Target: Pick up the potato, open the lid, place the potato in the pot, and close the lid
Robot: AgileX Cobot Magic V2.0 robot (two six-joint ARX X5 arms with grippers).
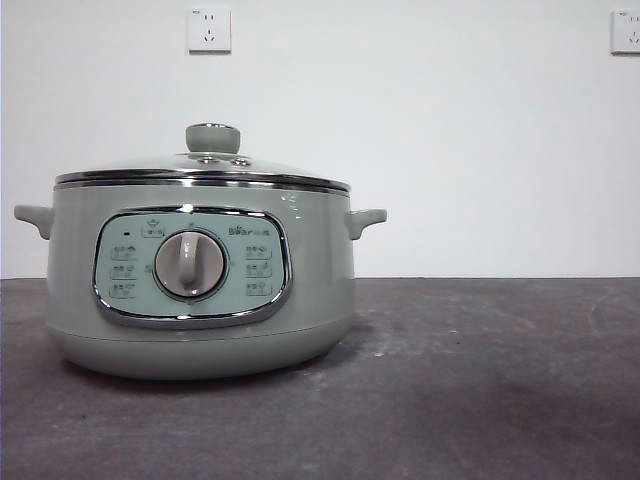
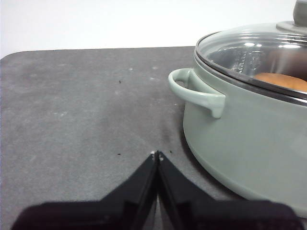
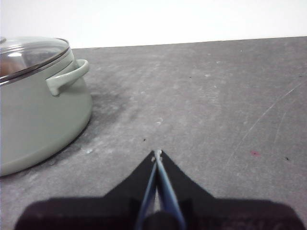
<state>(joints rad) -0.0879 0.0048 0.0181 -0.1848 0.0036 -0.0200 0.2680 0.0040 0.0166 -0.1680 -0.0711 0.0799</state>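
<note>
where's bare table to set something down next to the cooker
Bare dark table lies beside the pot, from its side handle to the frame edge, and along the strip in front of it. The left gripper and right gripper, both shut, hover over open tabletop either side. Nothing is crowded.

potato partly hidden under lid

The sage-green pot stands upright on the counter, glass lid seated on it, the orange-brown potato inside.
</note>
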